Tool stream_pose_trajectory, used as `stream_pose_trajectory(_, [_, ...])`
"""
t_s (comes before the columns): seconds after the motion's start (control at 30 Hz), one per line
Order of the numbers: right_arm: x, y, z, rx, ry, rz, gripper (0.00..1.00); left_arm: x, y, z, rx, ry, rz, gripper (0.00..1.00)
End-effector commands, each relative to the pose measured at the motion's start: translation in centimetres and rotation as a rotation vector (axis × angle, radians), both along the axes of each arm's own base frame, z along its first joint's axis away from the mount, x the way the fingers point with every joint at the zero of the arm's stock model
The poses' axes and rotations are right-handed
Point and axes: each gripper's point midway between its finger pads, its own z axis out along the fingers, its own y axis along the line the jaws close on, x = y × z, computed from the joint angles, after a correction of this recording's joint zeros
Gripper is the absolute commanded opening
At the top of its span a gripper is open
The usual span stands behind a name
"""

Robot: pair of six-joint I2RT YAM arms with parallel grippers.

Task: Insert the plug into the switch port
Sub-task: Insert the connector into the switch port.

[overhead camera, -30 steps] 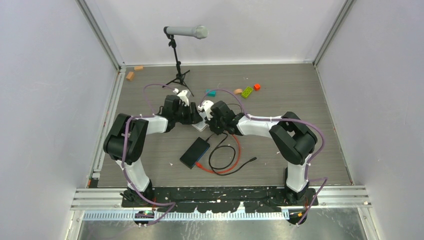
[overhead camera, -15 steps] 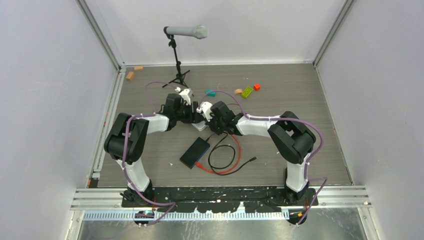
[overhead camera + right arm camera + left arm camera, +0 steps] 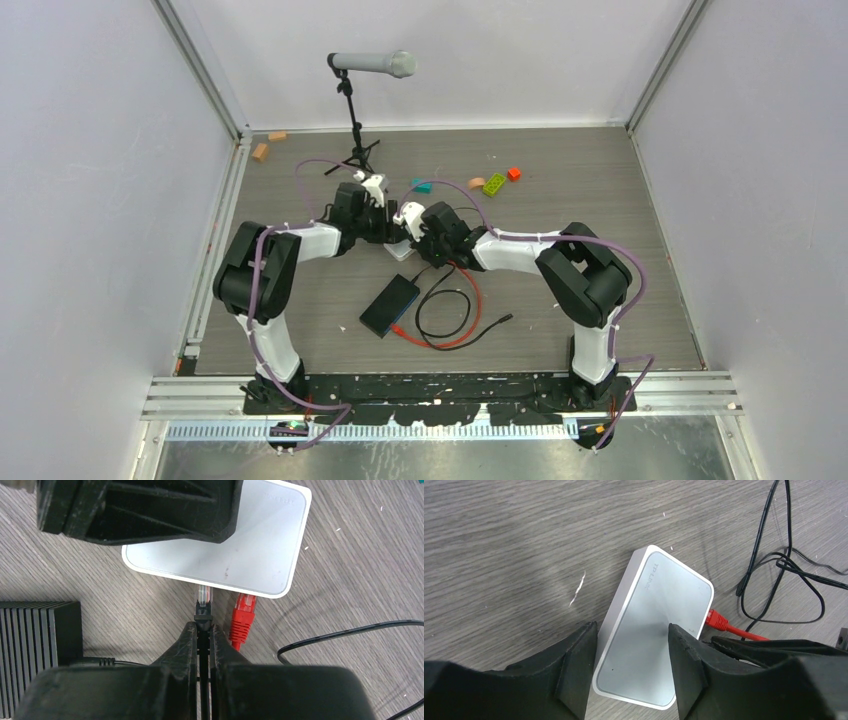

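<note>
A white rounded box marked TP-LINK lies mid-table. My right gripper is shut on a plug with a clear tip and a black boot. Its tip meets the box's near edge, and the port there is hidden. Beside it a red plug sits in that same edge, also seen in the left wrist view. My left gripper hangs over the white box with its fingers apart on either side. Whether they touch it is unclear. A flat black box lies nearer the arms.
A red cable and thin black cables loop on the table right of the black box. A microphone stand rises at the back. Toy bricks lie scattered at the far side, and two more sit by the left wall.
My left wrist has shifted slightly farther back and to the right over the white box. The right gripper and its plug have stayed put.
</note>
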Motion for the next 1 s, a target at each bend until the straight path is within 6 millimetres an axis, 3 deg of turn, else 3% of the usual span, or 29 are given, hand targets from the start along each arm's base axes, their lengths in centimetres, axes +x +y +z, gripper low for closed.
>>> stream_pose_trajectory(0.0, [1.7, 1.2, 2.4, 0.068, -0.078, -0.012, 0.0, 0.3, -1.4, 0.7, -0.024, -0.006, -0.055, 0.55])
stream_pose_trajectory(0.57, [2.5, 1.3, 4.7, 0.114, -0.153, -0.024, 0.0, 0.1, -1.8, 0.2, 0.002, 0.005, -0.081, 0.58])
stream_pose_trajectory(0.97, [2.7, 0.6, 5.1, 0.109, -0.187, -0.045, 0.0, 0.1, -1.7, 0.2, 0.011, 0.006, -0.076, 0.59])
